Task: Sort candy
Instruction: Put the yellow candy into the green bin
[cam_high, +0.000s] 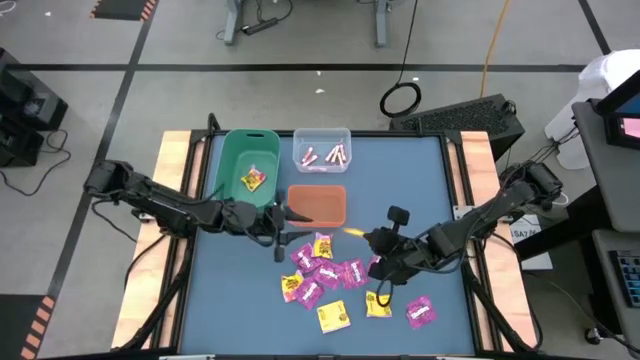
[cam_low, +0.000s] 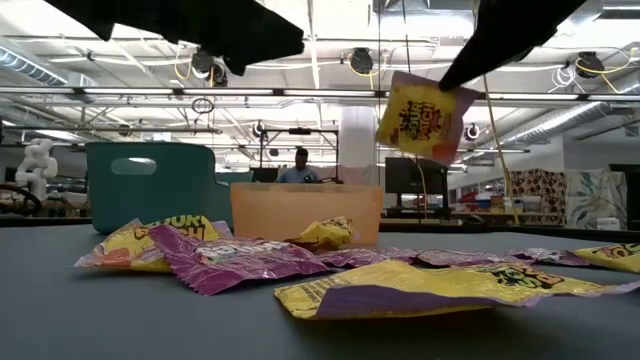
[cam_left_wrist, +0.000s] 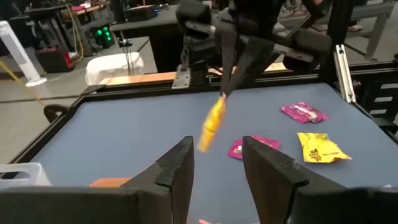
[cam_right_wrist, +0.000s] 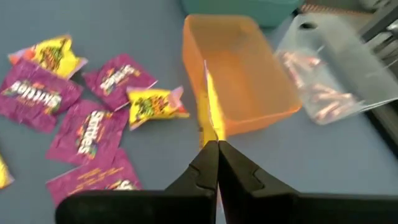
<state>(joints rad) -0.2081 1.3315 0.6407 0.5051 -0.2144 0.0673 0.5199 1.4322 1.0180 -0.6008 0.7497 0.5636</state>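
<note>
My right gripper is shut on a yellow candy packet, held in the air just right of the orange bin. In the low view the packet hangs high above the table. On the blue table lies a pile of magenta and yellow packets. The green bin holds a yellow packet, and the clear bin holds pale pink sticks. My left gripper stands open with nothing in it, beside the orange bin's left end, pointing toward the held packet. My right gripper pinches the yellow packet between its two shut fingers by one edge, near a corner. The fingers slant down from the table's right side. The packet is lifted clear and juts out past the fingertips, tilted, edge-on in the right wrist view.
The three bins stand close together at the table's far left and middle. Two packets, one magenta and one yellow, lie apart at the near right. Wooden rails border the table's left and right sides.
</note>
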